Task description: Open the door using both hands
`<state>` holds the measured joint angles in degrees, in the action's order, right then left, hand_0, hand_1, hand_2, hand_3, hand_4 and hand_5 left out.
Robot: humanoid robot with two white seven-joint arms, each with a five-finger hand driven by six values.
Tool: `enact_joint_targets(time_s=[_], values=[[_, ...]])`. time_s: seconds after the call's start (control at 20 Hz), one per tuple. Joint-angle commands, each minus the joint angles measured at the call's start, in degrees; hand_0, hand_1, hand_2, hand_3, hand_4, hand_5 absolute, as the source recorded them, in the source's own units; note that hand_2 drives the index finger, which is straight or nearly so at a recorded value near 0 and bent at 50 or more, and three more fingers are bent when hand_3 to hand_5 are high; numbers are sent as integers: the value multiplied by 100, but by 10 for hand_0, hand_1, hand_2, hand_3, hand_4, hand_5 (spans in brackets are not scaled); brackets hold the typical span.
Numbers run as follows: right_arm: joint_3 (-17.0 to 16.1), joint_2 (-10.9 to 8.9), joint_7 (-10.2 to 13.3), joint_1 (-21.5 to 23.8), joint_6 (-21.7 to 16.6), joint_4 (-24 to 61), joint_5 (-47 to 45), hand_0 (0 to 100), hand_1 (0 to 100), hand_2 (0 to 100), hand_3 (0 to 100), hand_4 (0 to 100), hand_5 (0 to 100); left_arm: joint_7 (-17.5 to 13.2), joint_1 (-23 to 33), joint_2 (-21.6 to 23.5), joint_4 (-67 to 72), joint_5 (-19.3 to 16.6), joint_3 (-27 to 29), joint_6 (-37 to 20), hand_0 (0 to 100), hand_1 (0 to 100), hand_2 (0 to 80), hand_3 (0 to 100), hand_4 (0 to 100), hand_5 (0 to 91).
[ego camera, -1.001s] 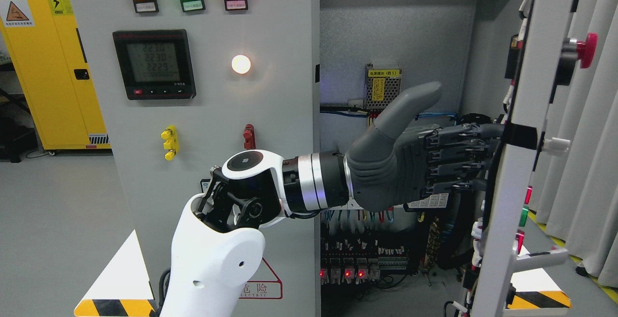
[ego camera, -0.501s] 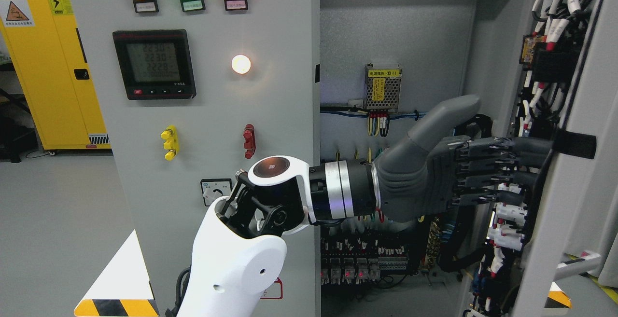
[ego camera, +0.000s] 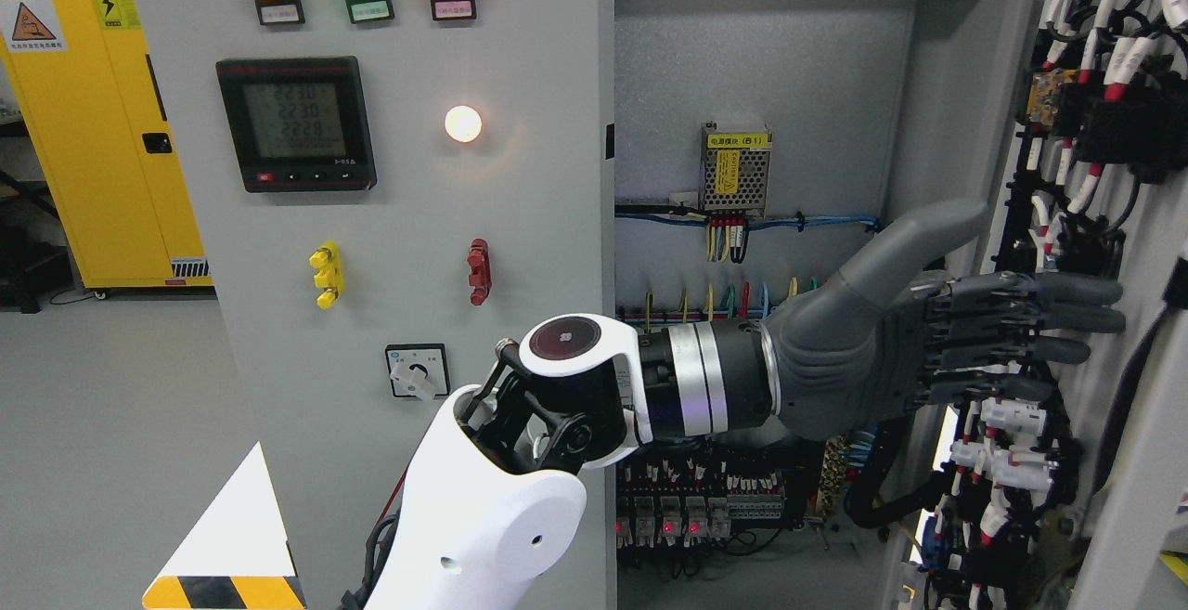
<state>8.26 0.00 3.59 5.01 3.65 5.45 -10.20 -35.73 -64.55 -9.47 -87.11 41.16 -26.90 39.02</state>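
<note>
Our left hand [ego camera: 891,350] reaches across from the left to the open door [ego camera: 1128,331] on the right; we see the door's inside, full of wires [ego camera: 1095,53]; our fingers [ego camera: 1049,313] are straight and flat, holding nothing; their tips lie on the door's inside, but we cannot tell if they press it; the thumb points up; the closed grey panel [ego camera: 520,220] stands to the left.

Matt grey rubbery left robot hand [ego camera: 937,341] on a glossy white plastic forearm [ego camera: 483,517] with a polished metal wrist ring [ego camera: 691,378]. Smooth matt grey painted metal door [ego camera: 390,248]. Glossy yellow cabinet [ego camera: 102,118].
</note>
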Motion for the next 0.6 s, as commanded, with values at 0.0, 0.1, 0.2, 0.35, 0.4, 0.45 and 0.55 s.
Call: enact_joint_targets(time_s=[0.0,0.1,0.2,0.35,0.4,0.45,0.55], values=[[0,-167,1,0,4,0,0,201,122,0,0,0,0,93,-206,-46,1,287,-535,-132,0,0,0,0,0,0],[9,-167,1,0,4,0,0,201,122,0,0,0,0,189,-242,-47,1,304,-535,-141,0,0,0,0,0,0],[9,-167,1,0,4,0,0,200,123,0,0,0,0,347,-242,-47,-8,313,-535,-149,0,0,0,0,0,0],[9,-167,1,0,4,0,0,201,121,0,0,0,0,479,-259,-47,-26,418,-632,-237,0,0,0,0,0,0],[0,-167,1,0,4,0,0,201,121,0,0,0,0,506,-303,-47,-26,436,-719,-281,0,0,0,0,0,0],[9,-167,1,0,4,0,0,201,121,0,0,0,0,541,-338,-47,-26,462,-764,-342,0,0,0,0,0,0],[9,-167,1,0,4,0,0,201,121,0,0,0,0,663,-461,-64,1,524,-904,-474,0,0,0,0,0,0]])
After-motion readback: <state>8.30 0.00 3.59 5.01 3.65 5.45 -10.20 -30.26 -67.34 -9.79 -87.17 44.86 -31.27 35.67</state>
